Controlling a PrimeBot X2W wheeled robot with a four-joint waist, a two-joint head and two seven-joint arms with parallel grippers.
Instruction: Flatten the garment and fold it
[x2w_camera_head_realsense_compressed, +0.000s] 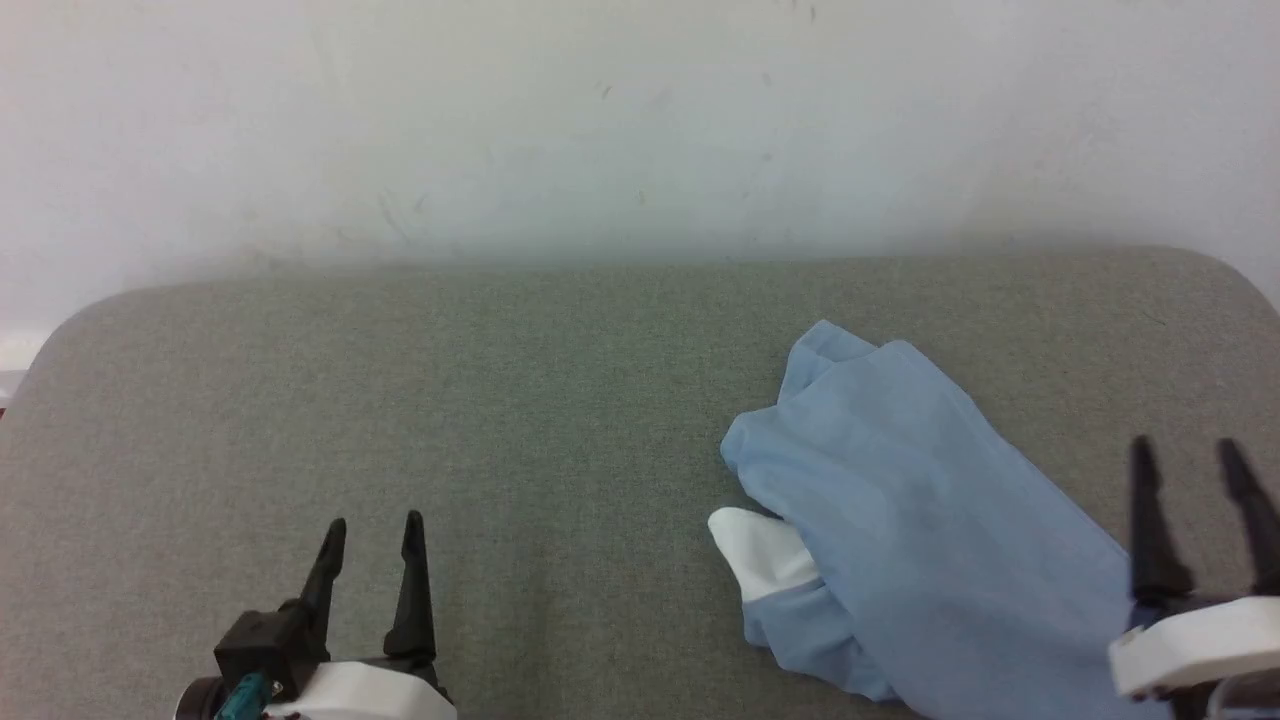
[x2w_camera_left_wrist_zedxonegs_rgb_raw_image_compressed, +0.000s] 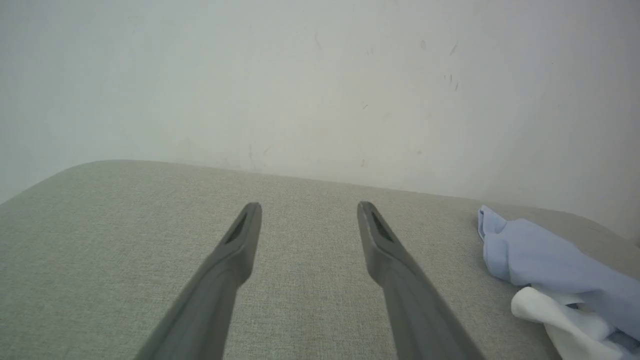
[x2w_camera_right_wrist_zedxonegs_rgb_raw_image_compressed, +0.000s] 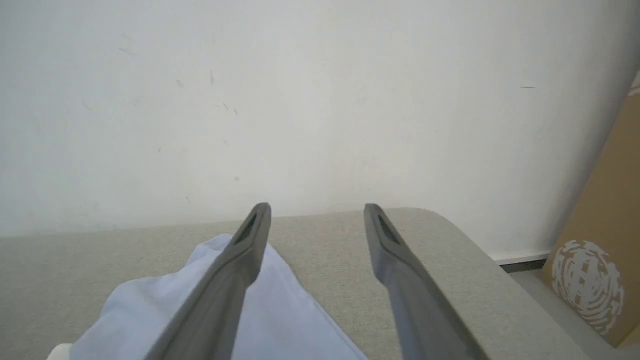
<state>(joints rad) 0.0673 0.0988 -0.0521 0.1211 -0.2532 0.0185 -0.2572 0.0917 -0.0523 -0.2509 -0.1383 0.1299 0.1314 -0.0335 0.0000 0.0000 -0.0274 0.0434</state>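
Grey woven cloth covers the counter (x2w_camera_head_realsense_compressed: 400, 400). The light blue polo shirt (x2w_camera_head_realsense_compressed: 900, 520) lies crumpled on its right part, near the front edge, w/ a bit of white collar (x2w_camera_head_realsense_compressed: 765, 555) poking out on the side toward the middle. The right pincer (x2w_camera_head_realsense_compressed: 1185, 450) hangs at the shirt's right edge, jaws wide apart, holding nothing. The left pincer (x2w_camera_head_realsense_compressed: 375, 525) is well apart from the shirt over bare counter, also wide open & empty.

Step in hand, by the look of it: spreading the heap flat; folding not yet begun. To do it well the robot should prob. take two separate outer edges, e.g. shoulder or hem corners, one per pincer, not a bunched middle layer. It can then draw them apart toward the counter's centre, where there's room. Pinching one layer only matters, since thin knit likely slips & doubles up. Hem vs. sleeve can't be told from here.
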